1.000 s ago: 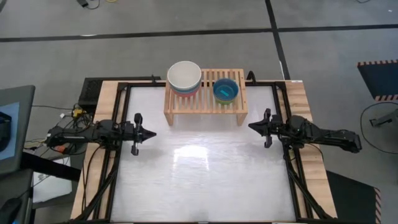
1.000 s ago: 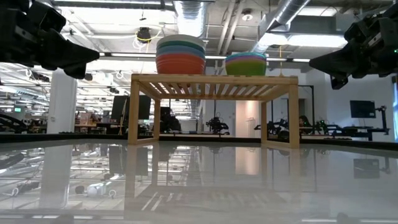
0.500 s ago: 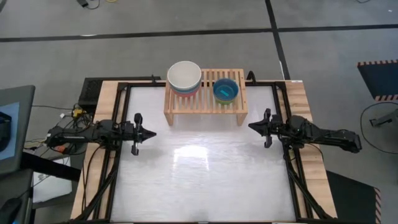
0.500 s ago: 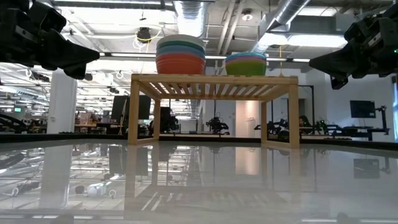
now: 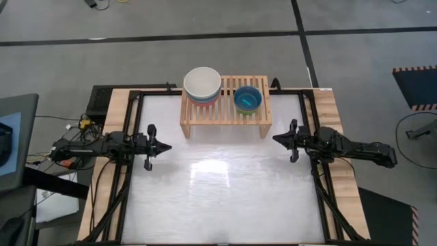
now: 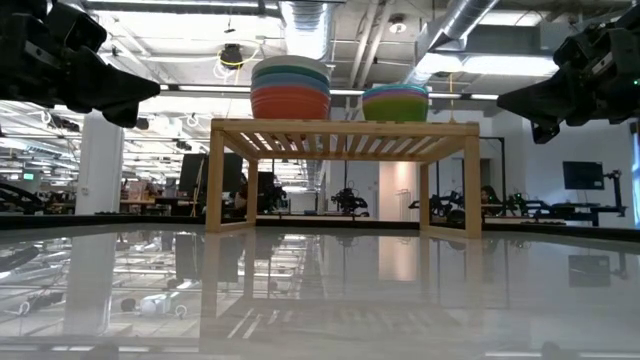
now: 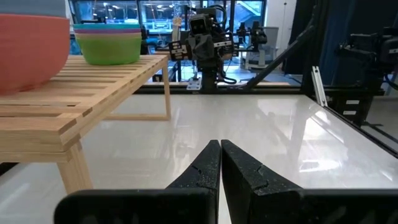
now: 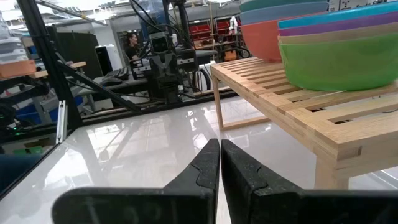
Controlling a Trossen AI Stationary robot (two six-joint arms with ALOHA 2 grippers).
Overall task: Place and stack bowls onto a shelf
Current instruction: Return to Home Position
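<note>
The light-wood shelf (image 5: 225, 106) stands on its side legs at the table's far middle. Two stacks of bowls rest on its slatted top. The larger stack (image 5: 202, 85) sits on the left, cream white uppermost over red (image 6: 290, 102). The smaller stack (image 5: 248, 98) sits on the right, blue and cyan from above, lime green at the bottom (image 6: 395, 108). My left gripper (image 5: 166, 145) is shut, held above the table's left side, pointing right. My right gripper (image 5: 276, 139) is shut above the right side, pointing left. Both are well clear of the shelf.
The white tabletop (image 5: 218, 184) lies bare in front of the shelf between the two arms. A black frame (image 5: 130, 198) runs along the table's edges. Under the shelf top there is open space between its legs (image 6: 340, 190).
</note>
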